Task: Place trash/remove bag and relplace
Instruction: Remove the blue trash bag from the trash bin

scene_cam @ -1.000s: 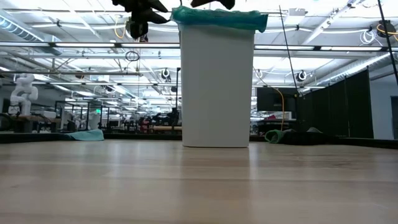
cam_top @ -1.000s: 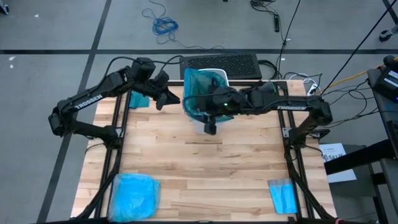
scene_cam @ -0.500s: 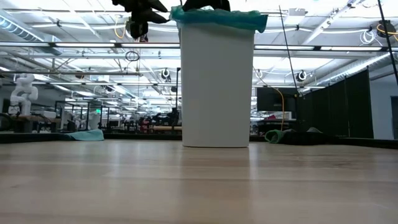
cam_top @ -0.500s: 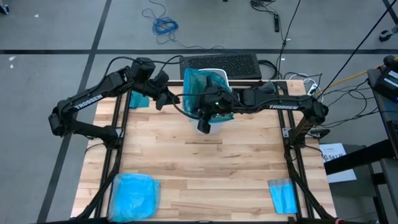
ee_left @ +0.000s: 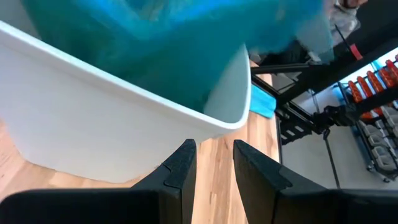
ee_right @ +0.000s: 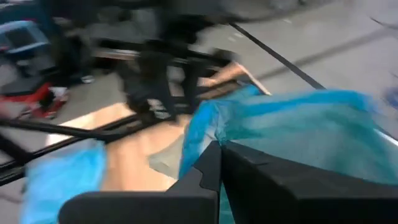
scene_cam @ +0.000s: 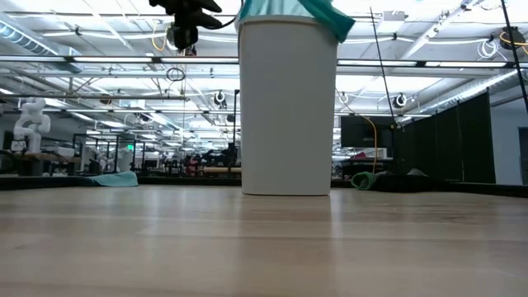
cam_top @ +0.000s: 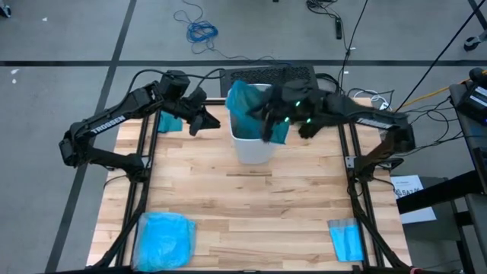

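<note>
- Seen from overhead, a wooden table (cam_top: 251,205) sits between two dark robot arms, and a white bin (cam_top: 253,146) stands upright near its 12 o'clock edge.
- The teal-green bag (cam_top: 245,101) is half out of the bin: its plastic is bunched and raised above the rim, and the rim's near side shows bare white.
- The right gripper (cam_top: 268,125) hangs over the bin's 3 o'clock side. Its wrist camera shows the two fingers (ee_right: 211,163) pressed together, pinching a fold of the bag (ee_right: 292,134).
- The left gripper (cam_top: 199,120) hovers just off the bin at 9 o'clock, apart from it. Its fingers (ee_left: 180,171) stand a narrow gap apart with nothing between them, pointing at the bin's white wall (ee_left: 93,118) and the bag (ee_left: 168,43) above it.
- From table height, the bin (scene_cam: 288,107) stands upright on the wood, with the bag (scene_cam: 318,11) draped over one top corner only.
- A paler sky-blue bag (cam_top: 163,237) lies crumpled at the table's 7 o'clock corner.
- A small flat folded blue sheet (cam_top: 346,240) lies at the 5 o'clock corner.
- Another patch of blue plastic (cam_top: 169,122) lies under the left arm at about 10 o'clock.
- A dark keyboard-like panel (cam_top: 293,77) sits just past the bin at 12 o'clock.
</note>
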Robot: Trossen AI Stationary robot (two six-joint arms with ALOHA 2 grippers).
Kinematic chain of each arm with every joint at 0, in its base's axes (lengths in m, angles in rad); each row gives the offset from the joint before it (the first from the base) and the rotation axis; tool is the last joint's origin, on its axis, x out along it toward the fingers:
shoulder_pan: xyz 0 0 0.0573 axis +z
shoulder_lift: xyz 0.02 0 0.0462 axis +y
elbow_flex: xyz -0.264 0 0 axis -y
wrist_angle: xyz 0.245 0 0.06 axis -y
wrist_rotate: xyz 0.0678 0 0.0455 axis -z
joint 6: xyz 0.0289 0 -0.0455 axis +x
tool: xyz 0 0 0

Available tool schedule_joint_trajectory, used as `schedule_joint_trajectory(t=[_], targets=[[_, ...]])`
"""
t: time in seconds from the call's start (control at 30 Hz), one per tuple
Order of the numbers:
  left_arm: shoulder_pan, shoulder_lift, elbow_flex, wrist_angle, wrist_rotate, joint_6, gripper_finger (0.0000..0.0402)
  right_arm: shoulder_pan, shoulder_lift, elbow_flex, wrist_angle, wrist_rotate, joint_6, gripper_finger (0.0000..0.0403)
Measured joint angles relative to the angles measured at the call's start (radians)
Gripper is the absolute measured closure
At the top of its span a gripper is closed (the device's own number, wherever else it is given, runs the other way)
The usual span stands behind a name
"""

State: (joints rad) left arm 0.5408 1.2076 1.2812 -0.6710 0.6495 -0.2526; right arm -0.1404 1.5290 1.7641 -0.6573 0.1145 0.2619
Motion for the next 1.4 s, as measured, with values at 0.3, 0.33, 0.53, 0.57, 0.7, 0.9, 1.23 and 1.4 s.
schedule_joint_trajectory(t=[0.3, 0.33, 0.53, 0.57, 0.7, 0.9, 1.23, 1.4], targets=[[-0.020, 0.000, 0.000, 0.009, 0.002, 0.033, 0.0299, -0.084, -0.037, 0.000, -0.143, 0.006, 0.071, 0.0403], [-0.020, 0.000, 0.000, 0.018, 0.001, 0.033, 0.0299, -0.091, -0.037, 0.000, -0.144, -0.009, 0.071, 0.0403], [-0.020, 0.000, 0.000, 0.194, -0.006, 0.003, 0.0299, -0.096, -0.036, 0.000, -0.123, -0.044, 0.068, 0.0403], [-0.020, 0.000, 0.000, 0.247, -0.017, -0.002, 0.0299, -0.095, -0.036, 0.000, -0.123, -0.045, 0.067, 0.0403], [-0.060, -0.005, 0.001, 0.360, -0.137, 0.255, 0.0299, -0.084, -0.036, 0.000, -0.110, -0.045, 0.059, 0.0403], [-0.185, 0.024, 0.002, 0.356, -0.520, 0.650, 0.0299, -0.081, -0.035, 0.000, -0.083, -0.047, 0.048, 0.0403], [-0.262, 0.063, 0.001, 0.475, -0.763, 0.775, 0.0299, -0.080, -0.009, 0.000, -0.048, -0.080, 0.040, 0.0403], [-0.293, 0.063, 0.001, 0.433, -0.756, 0.783, 0.0299, -0.081, 0.003, 0.000, -0.038, -0.092, 0.040, 0.0403]])
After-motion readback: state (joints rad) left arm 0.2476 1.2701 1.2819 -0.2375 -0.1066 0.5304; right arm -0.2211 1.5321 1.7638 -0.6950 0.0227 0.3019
